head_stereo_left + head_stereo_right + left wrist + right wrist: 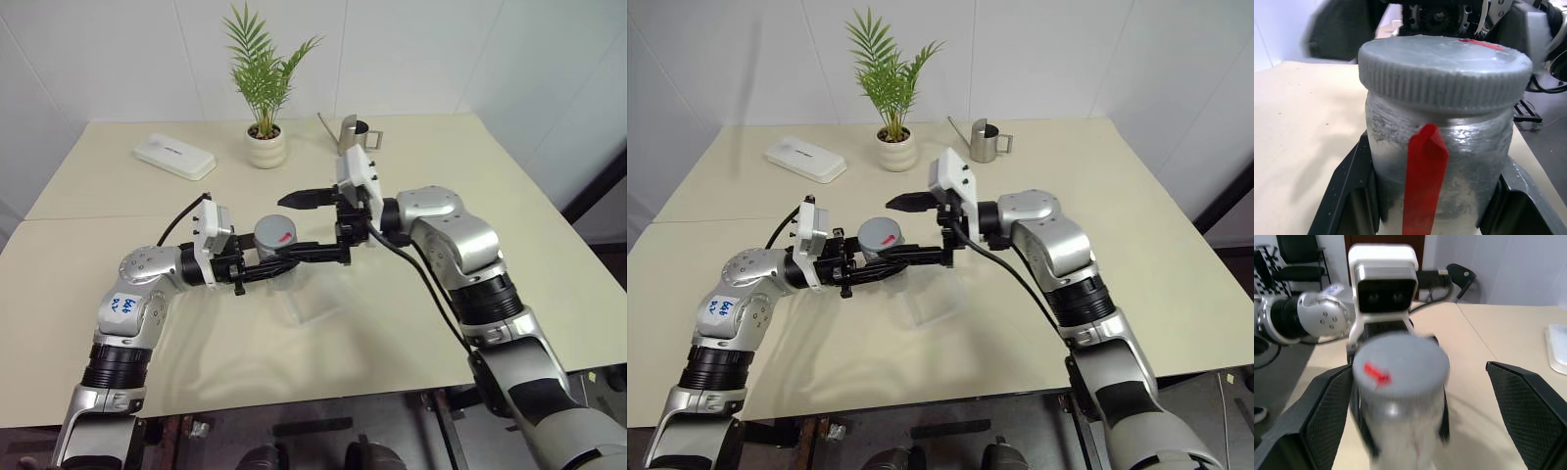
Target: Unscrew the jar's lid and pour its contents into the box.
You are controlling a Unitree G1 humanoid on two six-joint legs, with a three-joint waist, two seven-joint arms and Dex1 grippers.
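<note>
My left gripper (272, 268) is shut on the silvery jar (1449, 161), its black fingers (1344, 193) pressed to both sides of the body with a red stripe between them. The jar stands upright, held above the table. The grey ribbed lid (278, 233) with a red mark sits closed on top. From the right, my right gripper (1418, 369) reaches in level and stands open, one finger (1327, 416) on each side of the lid and clear of it. The clear box (315, 298) lies on the table just below and in front of the jar. The contents are hidden inside the jar.
At the back of the cream table (509, 196) stand a potted palm (265, 145) and a steel watering can (985, 142). A flat white case (174, 155) lies at the back left. The near table edge runs well in front of the box.
</note>
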